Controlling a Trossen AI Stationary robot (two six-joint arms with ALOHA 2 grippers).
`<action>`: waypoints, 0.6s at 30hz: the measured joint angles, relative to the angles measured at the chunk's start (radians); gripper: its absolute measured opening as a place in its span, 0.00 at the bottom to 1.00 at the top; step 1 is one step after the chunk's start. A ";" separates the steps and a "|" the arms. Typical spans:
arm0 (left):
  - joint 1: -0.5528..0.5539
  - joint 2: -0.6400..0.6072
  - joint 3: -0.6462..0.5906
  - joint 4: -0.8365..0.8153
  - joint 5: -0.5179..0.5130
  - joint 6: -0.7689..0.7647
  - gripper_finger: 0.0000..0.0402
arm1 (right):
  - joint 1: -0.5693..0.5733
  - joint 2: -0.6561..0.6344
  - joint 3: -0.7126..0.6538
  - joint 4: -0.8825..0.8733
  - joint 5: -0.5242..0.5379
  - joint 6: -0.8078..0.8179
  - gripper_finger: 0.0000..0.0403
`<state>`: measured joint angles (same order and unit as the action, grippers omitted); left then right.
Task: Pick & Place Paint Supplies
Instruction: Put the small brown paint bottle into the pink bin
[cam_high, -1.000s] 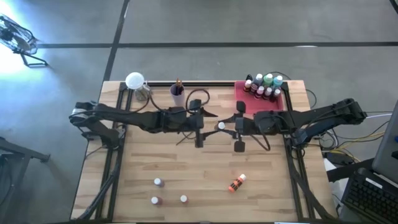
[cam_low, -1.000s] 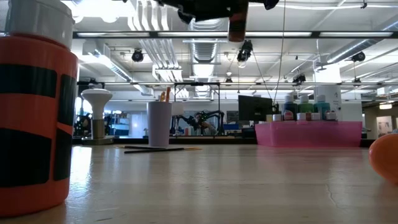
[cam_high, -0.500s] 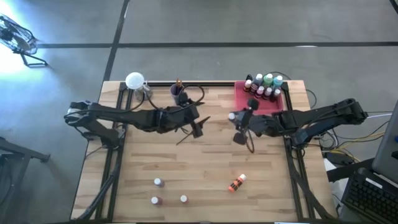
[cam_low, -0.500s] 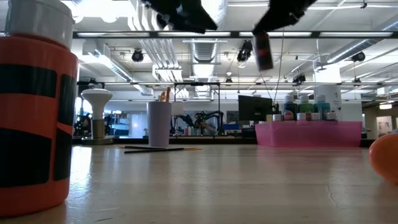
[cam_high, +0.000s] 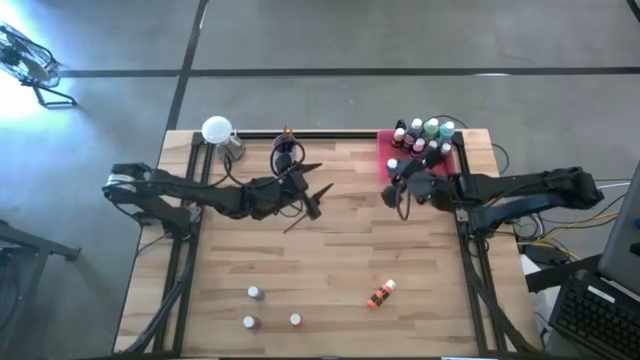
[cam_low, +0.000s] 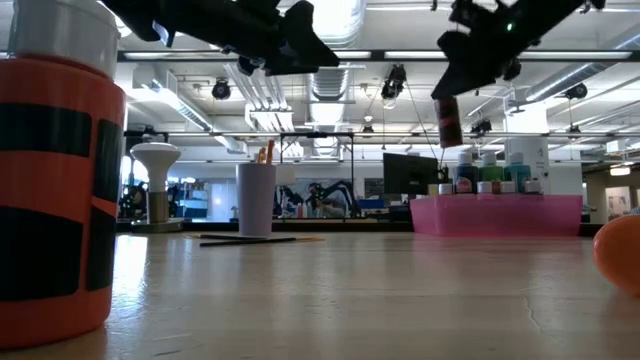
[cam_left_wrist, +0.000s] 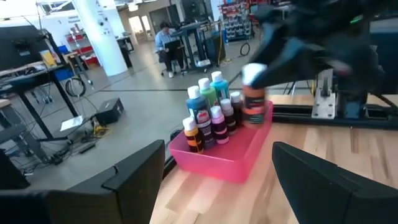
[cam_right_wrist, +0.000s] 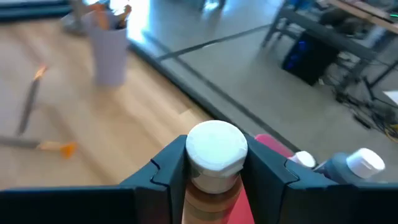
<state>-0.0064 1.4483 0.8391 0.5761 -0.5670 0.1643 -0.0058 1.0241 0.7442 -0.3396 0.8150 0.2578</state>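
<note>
- While the right gripper (cam_high: 396, 186) is hanging in the air just beside the pink tray (cam_high: 385, 152), its fingers are pinching a brown paint bottle (cam_right_wrist: 214, 163) below the white cap, closed only as far as the bottle's width.
- Seen from table height, that bottle (cam_low: 449, 122) is dangling upright and clear of the wood, near the bottles (cam_high: 426, 137) already crowding the tray.
- Over by the lilac cup (cam_high: 285, 152), the left gripper (cam_high: 312, 200) is hovering with its fingers spread wide and nothing between them.
- Loose supplies are lying well apart on the table (cam_high: 330, 270): three small bottles (cam_high: 255, 293) and an orange one (cam_high: 380, 294) on its side.
- Trouble could be coming at the tray: lowering the held bottle too close to the packed group could be knocking neighbours over, though I cannot quite judge the free room from where I am standing.
- Catching the tray's wall could also be tipping the bottle out of the grip.
</note>
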 joint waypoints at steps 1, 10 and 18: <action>0.000 0.000 0.000 -0.001 0.000 0.003 0.75 | -0.030 -0.011 -0.032 0.058 0.000 -0.011 0.30; 0.001 0.000 -0.001 -0.004 0.000 0.026 0.75 | -0.317 -0.029 -0.214 0.411 -0.030 -0.056 0.28; 0.011 0.000 -0.001 -0.004 0.001 0.027 0.75 | -0.446 0.042 -0.261 0.517 -0.114 -0.051 0.28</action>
<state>0.0046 1.4483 0.8379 0.5716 -0.5663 0.1909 -0.4517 1.0662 0.4834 0.1778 0.7009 0.2065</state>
